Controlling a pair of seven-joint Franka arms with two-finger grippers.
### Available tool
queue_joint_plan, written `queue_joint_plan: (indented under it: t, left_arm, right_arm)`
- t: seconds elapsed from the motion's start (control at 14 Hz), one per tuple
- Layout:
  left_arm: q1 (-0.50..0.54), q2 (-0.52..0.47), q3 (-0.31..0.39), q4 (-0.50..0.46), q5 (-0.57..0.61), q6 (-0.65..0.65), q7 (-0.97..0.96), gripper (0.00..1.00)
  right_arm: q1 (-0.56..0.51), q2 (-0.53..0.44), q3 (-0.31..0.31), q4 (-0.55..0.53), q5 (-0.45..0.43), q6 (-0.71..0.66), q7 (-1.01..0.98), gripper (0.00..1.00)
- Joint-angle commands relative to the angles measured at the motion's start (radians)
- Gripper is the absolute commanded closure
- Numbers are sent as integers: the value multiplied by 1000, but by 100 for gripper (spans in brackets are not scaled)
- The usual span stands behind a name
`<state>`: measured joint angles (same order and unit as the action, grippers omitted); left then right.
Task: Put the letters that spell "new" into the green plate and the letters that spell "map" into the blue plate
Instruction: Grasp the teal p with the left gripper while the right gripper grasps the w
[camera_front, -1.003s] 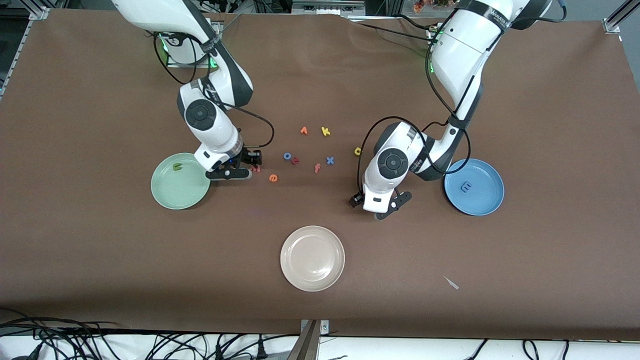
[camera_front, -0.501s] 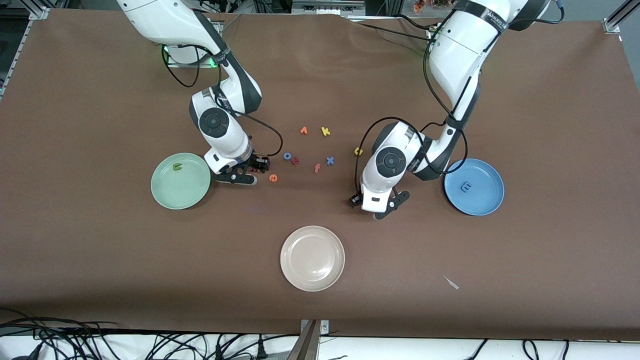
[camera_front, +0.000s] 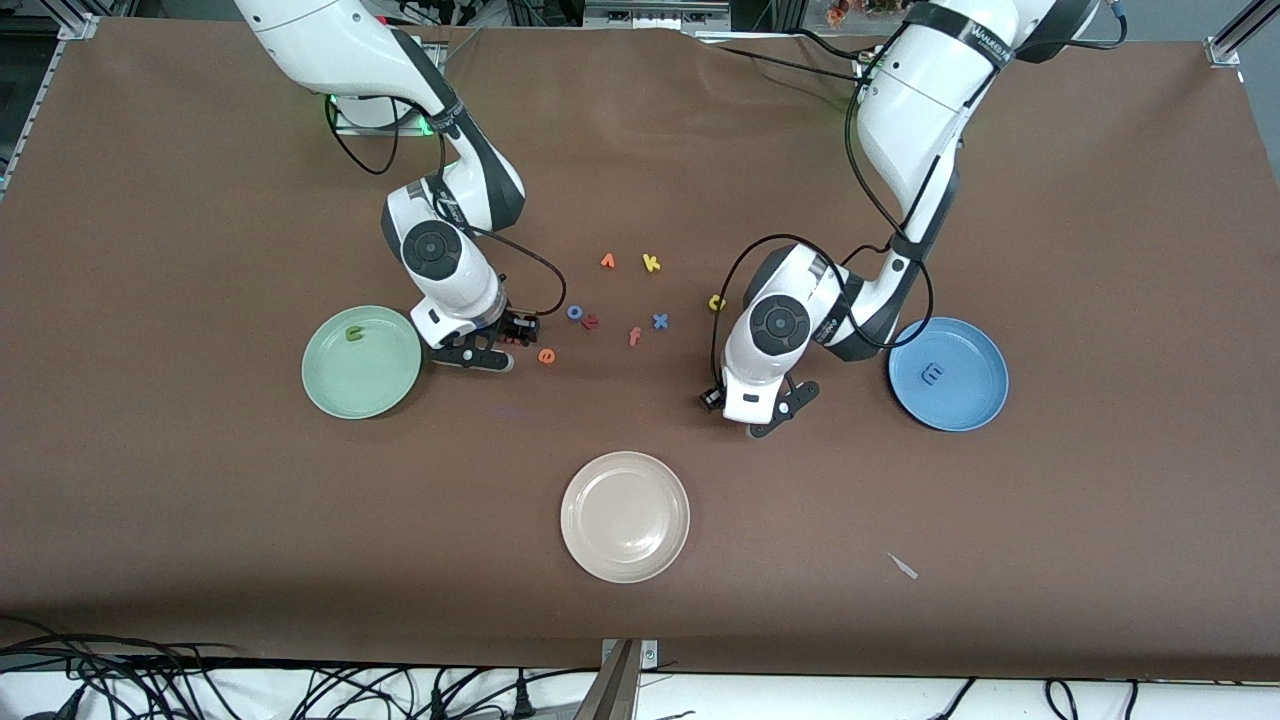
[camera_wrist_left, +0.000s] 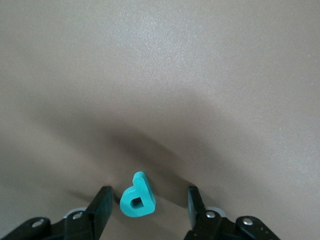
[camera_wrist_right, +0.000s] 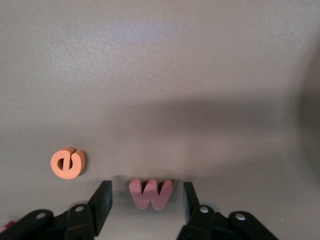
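**Two grippers straddling foam letters on a brown table**

The left gripper (camera_wrist_left: 145, 210) is sitting low on the brown table (camera_front: 200, 520), between the beige plate (camera_front: 625, 516) and the blue plate (camera_front: 948, 373). Its fingers are standing apart with the teal p (camera_wrist_left: 137, 196) lying flat between them. There is a gap on each side of the letter, so the fingers are not touching it. In the left wrist view the letter's stem is pointing away from the gripper and its closed loop is lying nearest the camera.

The right gripper (camera_wrist_right: 145, 207) is resting low just beside the green plate (camera_front: 361, 361), toward the middle of the table. Its fingers are likewise spread with the pinkish-red w (camera_wrist_right: 150, 192) lying flat between them, its long axis running from one finger to the other. The fingers are close to the letter's ends, but they are not touching it. The orange e (camera_front: 546, 355) is lying flat just beside this gripper.

The green n (camera_front: 353, 334) is lying in the green plate, near the rim nearest the robots. The blue m (camera_front: 932, 374) is lying near the centre of the blue plate, turned so it reads like a capital E. The yellow a (camera_front: 716, 302) is lying on the table beside the left arm's wrist.

A loose cluster of other letters is lying between the two arms: an orange letter (camera_front: 607, 261), a yellow k (camera_front: 651, 263), a blue o (camera_front: 575, 312), a dark red letter (camera_front: 591, 321), an orange f (camera_front: 634, 336) and a blue x (camera_front: 660, 321).
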<state>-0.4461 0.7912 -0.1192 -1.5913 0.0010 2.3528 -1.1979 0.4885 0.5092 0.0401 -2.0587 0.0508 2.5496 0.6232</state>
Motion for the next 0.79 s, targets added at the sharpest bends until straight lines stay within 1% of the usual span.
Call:
queue_joint_plan:
  t: [0.0, 0.14, 0.43, 0.57, 0.72]
  left_arm:
    - [-11, 0, 10, -1, 30, -20, -14, 54]
    - [-10, 0, 12, -2, 30, -23, -14, 69]
    - [-6, -4, 12, 2, 30, -44, -8, 92]
    - [7, -32, 15, 20, 31, -104, 9, 98]
    - [47, -52, 13, 59, 31, -212, 111, 99]
  right_arm:
    - [15, 23, -8, 14, -3, 15, 18, 35]
    - [15, 23, -8, 14, -6, 15, 18, 42]
    - [15, 25, -9, 11, -19, 17, 18, 47]
    - [15, 25, -9, 11, -20, 17, 18, 57]
    - [15, 28, -11, 9, -34, 17, 18, 66]
